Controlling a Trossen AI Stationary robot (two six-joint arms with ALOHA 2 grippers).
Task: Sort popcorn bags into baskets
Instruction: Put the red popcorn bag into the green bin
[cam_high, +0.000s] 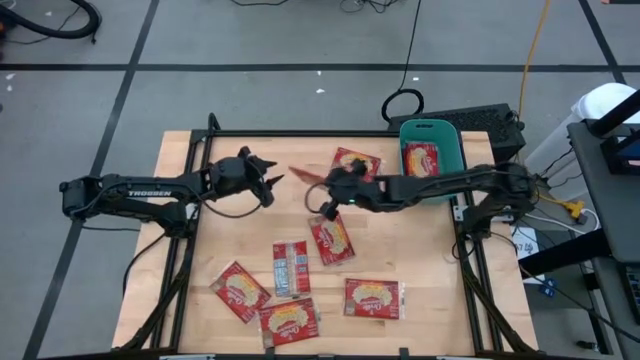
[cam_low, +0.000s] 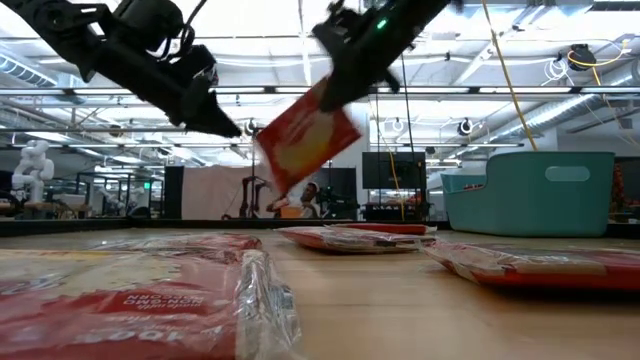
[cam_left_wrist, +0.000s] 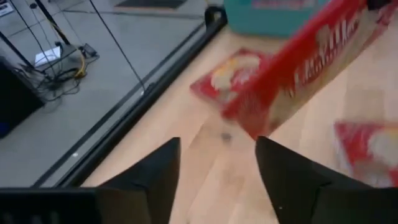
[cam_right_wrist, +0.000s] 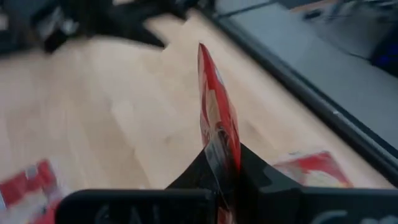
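The right gripper (cam_right_wrist: 222, 163) is clamped tight on one edge of a flat red popcorn packet with a cream-yellow picture (cam_low: 305, 140), which hangs tilted in mid-air above the middle of the pale wooden table (cam_high: 420, 260), clear of everything lying there. The left gripper (cam_high: 272, 178) is just beside the packet's free end with its two dark fingers (cam_left_wrist: 152, 177) spread apart and gripping nothing, the packet a little beyond their tips

At the table's far right corner sits the teal plastic bin with rounded corners (cam_high: 447, 152), holding one red packet (cam_high: 421, 158). Another red packet (cam_high: 354, 164) lies near the bin, one (cam_high: 331, 238) lies under the right arm, and four more, one of them showing a grey-silver side (cam_high: 291, 268), are spread along the near edge

The right arm reaches from the table's right side across to the centre; the left arm stretches in level from the left, and the two grippers almost meet
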